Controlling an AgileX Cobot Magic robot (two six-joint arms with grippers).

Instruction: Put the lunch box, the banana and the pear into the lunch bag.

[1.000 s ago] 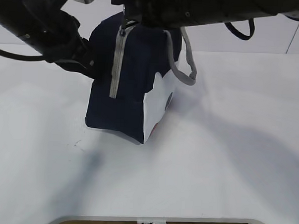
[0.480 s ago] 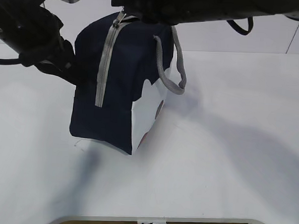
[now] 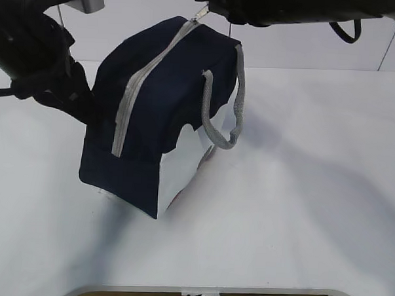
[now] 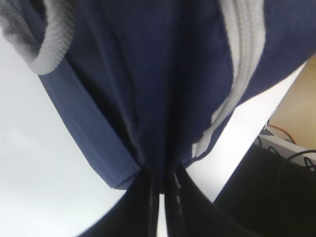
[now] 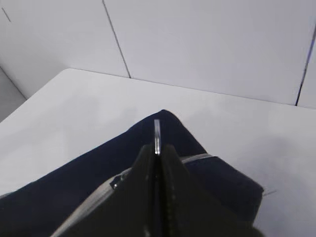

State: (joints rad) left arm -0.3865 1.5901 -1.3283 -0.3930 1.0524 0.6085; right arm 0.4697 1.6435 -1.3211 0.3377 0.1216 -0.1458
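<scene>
The navy lunch bag (image 3: 167, 101) hangs tilted between both arms, its lower corner close to the white table (image 3: 300, 192). A grey zipper (image 3: 142, 86) runs up its face and looks closed. My left gripper (image 3: 87, 110) is shut on the fabric at the bag's left end; in the left wrist view the left gripper (image 4: 160, 175) pinches a navy fold of the lunch bag (image 4: 163, 74). My right gripper (image 3: 202, 10) is shut on the metal ring pull (image 5: 157, 129) at the zipper's top, above the lunch bag (image 5: 89, 182). The lunch box, banana and pear are out of view.
A grey handle (image 3: 224, 129) dangles off the bag's right side. The table's front edge (image 3: 244, 291) runs along the bottom of the exterior view. A white wall (image 5: 207, 44) stands behind the table.
The bag has tipped further over: its top went right with the right gripper and the pull, its lower end swung left and toward the camera. The left arm shifted left.
</scene>
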